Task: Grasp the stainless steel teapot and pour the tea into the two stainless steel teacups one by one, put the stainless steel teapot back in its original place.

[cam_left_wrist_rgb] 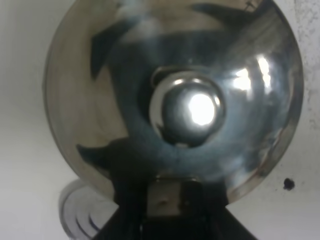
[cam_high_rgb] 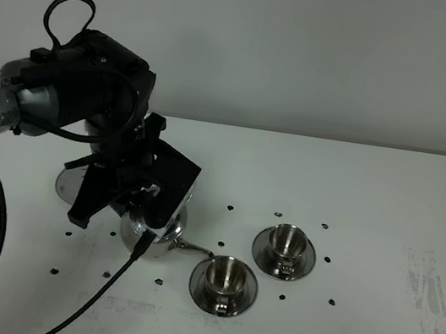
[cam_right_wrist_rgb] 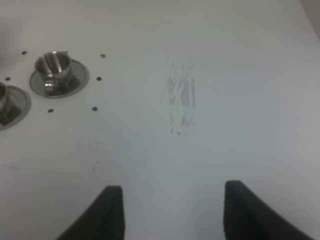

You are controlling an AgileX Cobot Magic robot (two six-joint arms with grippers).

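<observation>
**Two teacups on the tabletop, teapot pinched by the left pincer**

Two small steel teacups stand on their saucers on the white tabletop (cam_high_rgb: 387, 212), right of centre in the high view. One teacup (cam_high_rgb: 224, 277) sits lower in the frame. The other teacup (cam_high_rgb: 285, 246) is up and to the right of it, apart from it. The stainless steel teapot (cam_high_rgb: 154, 233) is left of the lower teacup, under the black arm. Its thin spout points right, with the tip just beside that cup's rim. Whether tea is flowing cannot be told.

The left pincer (cam_left_wrist_rgb: 170, 202) is pressed together on the teapot's handle. In its wrist view the knobbed lid fills the frame, seen from above. The coaster disc (cam_high_rgb: 64, 181) lies at the left of the high view, partly hidden behind the arm, with the teapot off it.

The right pincer (cam_right_wrist_rgb: 170, 210) hangs over bare tabletop with its fingers spread and nothing between them. Both teacups show at the left edge of its wrist view. A grey scuff (cam_high_rgb: 426, 295) marks the right side of the tabletop.
</observation>
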